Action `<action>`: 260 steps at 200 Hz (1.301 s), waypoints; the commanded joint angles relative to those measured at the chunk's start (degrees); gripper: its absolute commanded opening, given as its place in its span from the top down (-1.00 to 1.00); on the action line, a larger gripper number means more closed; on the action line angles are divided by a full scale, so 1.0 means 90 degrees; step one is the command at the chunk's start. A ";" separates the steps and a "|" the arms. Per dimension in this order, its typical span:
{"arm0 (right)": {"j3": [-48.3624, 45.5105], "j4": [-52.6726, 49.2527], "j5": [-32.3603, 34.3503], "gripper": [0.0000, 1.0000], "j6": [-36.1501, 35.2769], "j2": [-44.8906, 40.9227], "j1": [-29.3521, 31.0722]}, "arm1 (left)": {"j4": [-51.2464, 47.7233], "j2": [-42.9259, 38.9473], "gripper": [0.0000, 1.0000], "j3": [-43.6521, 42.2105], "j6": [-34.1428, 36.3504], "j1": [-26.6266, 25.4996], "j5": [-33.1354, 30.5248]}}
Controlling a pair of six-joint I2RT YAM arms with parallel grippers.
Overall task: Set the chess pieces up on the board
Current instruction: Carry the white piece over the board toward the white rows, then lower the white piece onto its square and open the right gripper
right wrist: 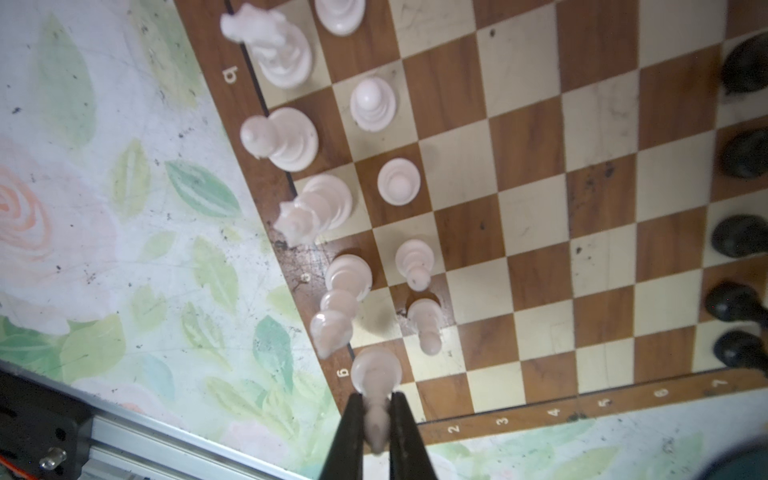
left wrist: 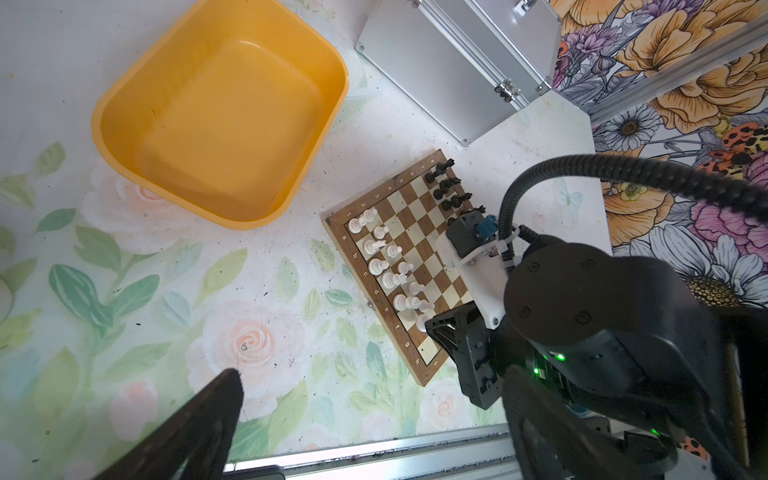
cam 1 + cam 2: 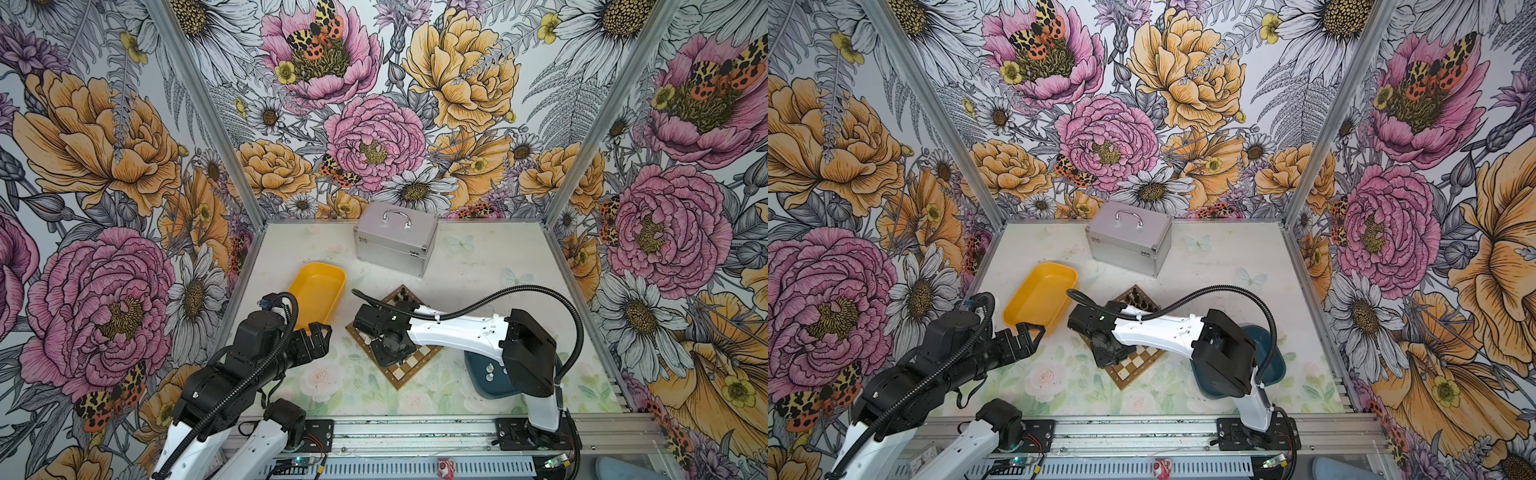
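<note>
Right pincer: closed down to a narrow gap on the top of the held piece, a white one. Its base is set over a back-row square at the board's edge. Whether the base touches the square cannot be told.
Left pincer: spread fully, with nothing held. It is positioned off the board, at the near lip of the yellow tray.
Board: laid on the table directly under the right pincer and well apart from the left pincer.
Done, white: the back-row white pieces are lined up along the rim, leading away from the right pincer. Six pawns are stood in the row just inside them.
Done, black: black pieces are stood along the board edge opposite the right pincer. Their count is hidden by the right arm.
Left to do: the pawn squares beside the right pincer are bare. Spare white pieces are seen in the teal tray behind the right pincer.
Progress: the task is judged well past half.
Right wrist view only: the grip itself is shown. In both top views it is covered by the arm's wrist.
Top views only: the teal tray's contents are shown.
Left wrist view only: the yellow tray's floor is shown bare, and both fingers of the left pincer are seen close up.
</note>
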 commanded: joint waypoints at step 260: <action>0.0379 0.0088 -0.0006 0.61 -0.0158 0.0430 -0.0024 | -0.0278 0.0143 -0.98 0.0455 0.0374 0.0063 -0.0141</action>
